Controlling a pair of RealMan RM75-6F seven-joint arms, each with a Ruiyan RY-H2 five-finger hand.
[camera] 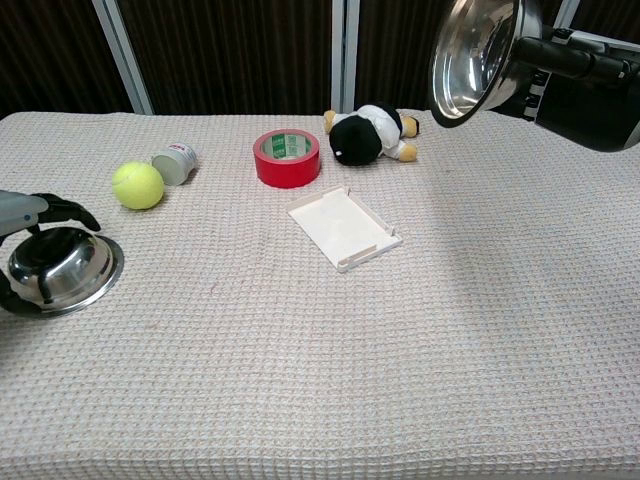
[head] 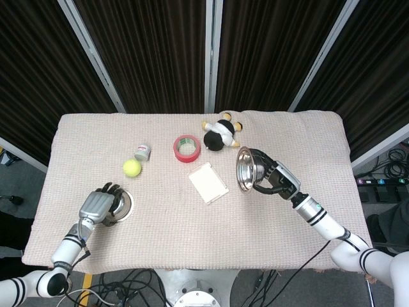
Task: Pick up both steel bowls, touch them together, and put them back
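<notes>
One steel bowl (camera: pixel 66 268) lies on the cloth at the left, dome up as far as I can tell; in the head view this bowl (head: pixel 121 206) is partly under my left hand (head: pixel 96 206). That left hand (camera: pixel 28 215) sits at the bowl's left side. Its fingers curl over the far rim and its thumb lies by the near rim, and the bowl rests on the table. My right hand (head: pixel 276 182) grips the second steel bowl (head: pixel 245 169) around its outside. It holds this second bowl (camera: pixel 476 55) tilted on edge, high above the table, with its hollow facing left.
A yellow tennis ball (head: pixel 131 167) and a small white jar (head: pixel 142 152) lie just beyond the left bowl. A red tape roll (head: pixel 186 148), a plush toy (head: pixel 220 134) and a white tray (head: pixel 208 183) fill the middle. The cloth-covered table (head: pixel 160 243) ends close behind my left hand.
</notes>
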